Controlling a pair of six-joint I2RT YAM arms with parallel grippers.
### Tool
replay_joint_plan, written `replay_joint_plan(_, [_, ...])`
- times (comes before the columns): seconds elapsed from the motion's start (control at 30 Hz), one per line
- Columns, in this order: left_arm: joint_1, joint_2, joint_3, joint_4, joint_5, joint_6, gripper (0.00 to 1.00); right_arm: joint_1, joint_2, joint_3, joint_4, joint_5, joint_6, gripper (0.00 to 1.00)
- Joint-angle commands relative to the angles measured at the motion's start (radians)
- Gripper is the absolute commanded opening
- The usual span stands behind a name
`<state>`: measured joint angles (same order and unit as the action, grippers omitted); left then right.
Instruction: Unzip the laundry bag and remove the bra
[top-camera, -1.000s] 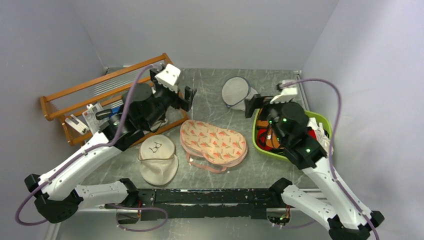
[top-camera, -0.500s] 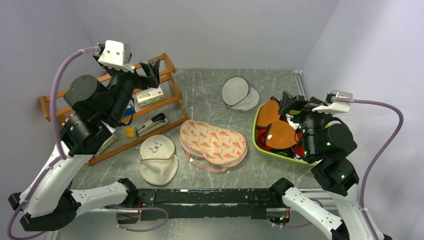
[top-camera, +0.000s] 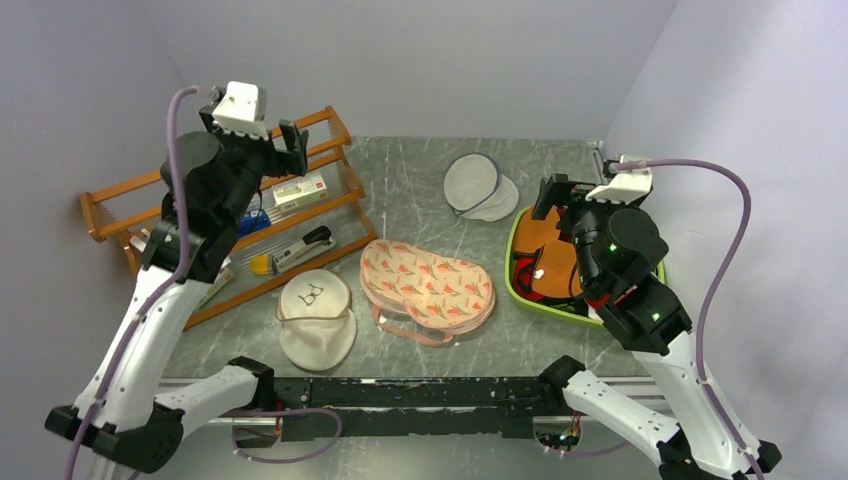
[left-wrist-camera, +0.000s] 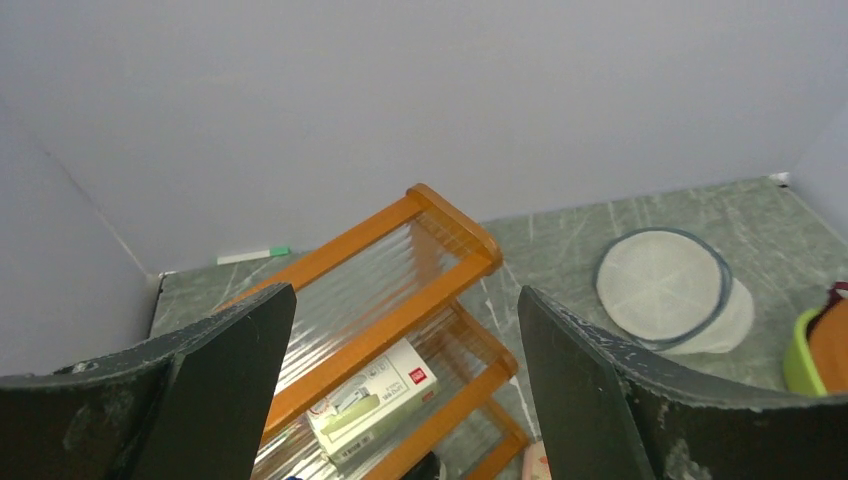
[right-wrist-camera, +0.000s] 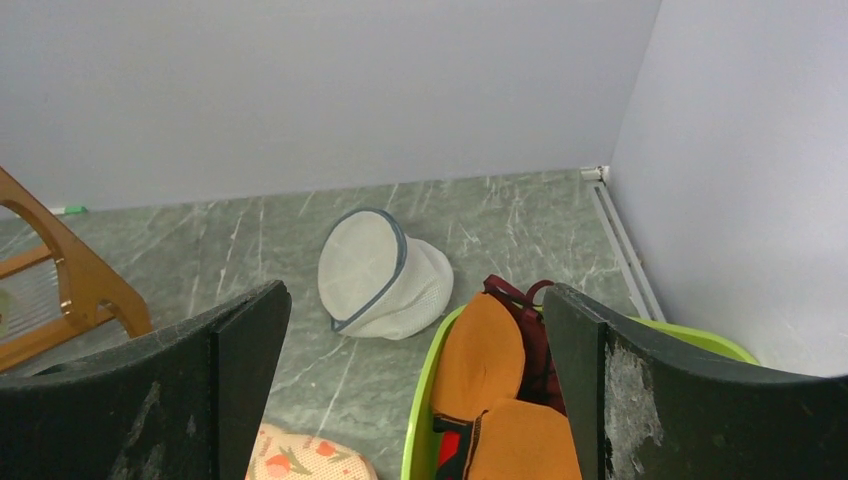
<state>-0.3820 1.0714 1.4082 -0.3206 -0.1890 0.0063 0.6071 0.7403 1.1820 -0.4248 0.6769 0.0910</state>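
Left gripper (left-wrist-camera: 405, 300): jaws wide apart, empty, raised high over the wooden rack (top-camera: 320, 125), forearm reared steeply.
Right gripper (right-wrist-camera: 415, 290): jaws spread wide, empty, hanging above the green basket (top-camera: 520, 290).
Laundry bag (top-camera: 428, 283): flat at mid-table, between the arms.
Bra (top-camera: 550, 268): orange cups up, inside the basket.
Neighbours: cream mesh bag (top-camera: 315, 310) left of the laundry bag; round white pouch (top-camera: 472, 185) behind it.
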Motion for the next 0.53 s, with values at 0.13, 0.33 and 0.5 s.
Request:
replay_joint_plan(0.13, [0.005, -0.127, -0.046, 0.080, 0.063, -0.040, 0.94, -0.001, 0.001, 0.042, 0.024, -0.008, -0.007, 1.00])
replay_joint_plan(0.33, [0.005, -0.148, -0.052, 0.074, 0.126, -0.045, 0.94, -0.001, 0.003, 0.043, 0.027, 0.004, 0.004, 1.00])
replay_joint_plan(0.5, [0.005, -0.164, -0.053, 0.079, 0.171, -0.058, 0.94, -0.002, -0.046, 0.010, 0.052, -0.029, -0.020, 1.00])
